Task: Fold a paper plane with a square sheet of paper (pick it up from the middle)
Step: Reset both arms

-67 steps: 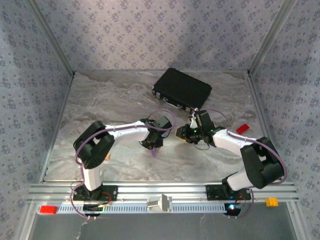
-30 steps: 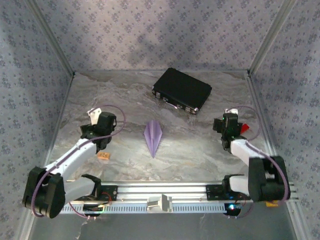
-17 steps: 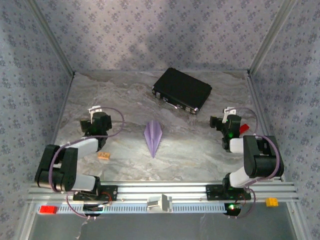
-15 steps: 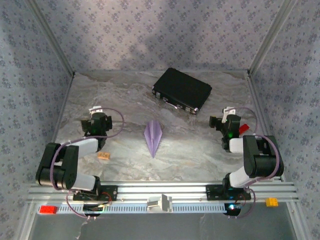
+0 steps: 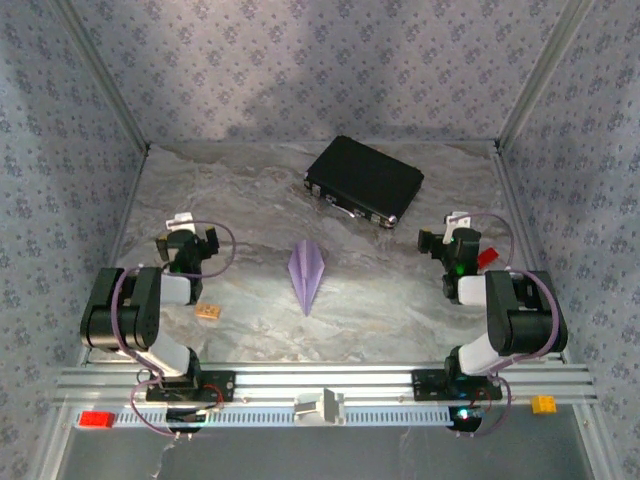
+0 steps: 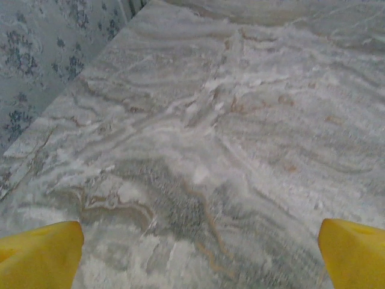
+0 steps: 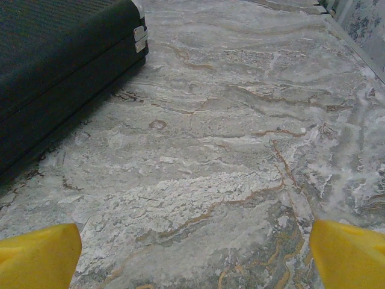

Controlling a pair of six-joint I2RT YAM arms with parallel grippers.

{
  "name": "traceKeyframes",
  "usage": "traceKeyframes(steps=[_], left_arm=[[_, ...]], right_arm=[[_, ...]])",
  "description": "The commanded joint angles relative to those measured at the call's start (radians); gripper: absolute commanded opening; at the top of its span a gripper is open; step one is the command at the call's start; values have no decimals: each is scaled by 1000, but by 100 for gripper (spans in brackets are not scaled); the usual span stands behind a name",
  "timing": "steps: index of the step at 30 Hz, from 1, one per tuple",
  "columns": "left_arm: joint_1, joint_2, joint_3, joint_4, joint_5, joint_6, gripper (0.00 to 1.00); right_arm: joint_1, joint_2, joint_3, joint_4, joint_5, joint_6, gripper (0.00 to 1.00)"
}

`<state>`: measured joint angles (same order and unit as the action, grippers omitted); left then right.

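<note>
We note left hand (image 6: 198,256) and right hand (image 7: 192,253) both spread wide, holding nothing, flanking the paper plane (image 5: 307,272) and well apart from it. Plane lies flat on bare tabletop (image 5: 250,200) with open room all round; black case (image 5: 364,180) sits beyond it.

Black case (image 5: 364,180) behind, likely clear elsewhere.

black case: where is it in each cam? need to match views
Top external: case at the back, right of centre, beyond the plane.
Right wrist: case in the upper left corner, its latch at the top.
Left wrist: camera faces bare table and the left wall.
Shared landmark: the marbled table.
</note>
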<state>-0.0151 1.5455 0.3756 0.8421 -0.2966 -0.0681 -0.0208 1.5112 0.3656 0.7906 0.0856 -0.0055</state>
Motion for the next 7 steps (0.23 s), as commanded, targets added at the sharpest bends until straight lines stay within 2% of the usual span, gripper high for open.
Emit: traceKeyframes(steps=[1,7], left_arm=[[-5,-11,13,24,18,-3,100],[-3,-14,15,12,20,-4,100]], right_arm=[[4,12,24,21,16,-15,99],[4,9,22,22,14,-16,99]])
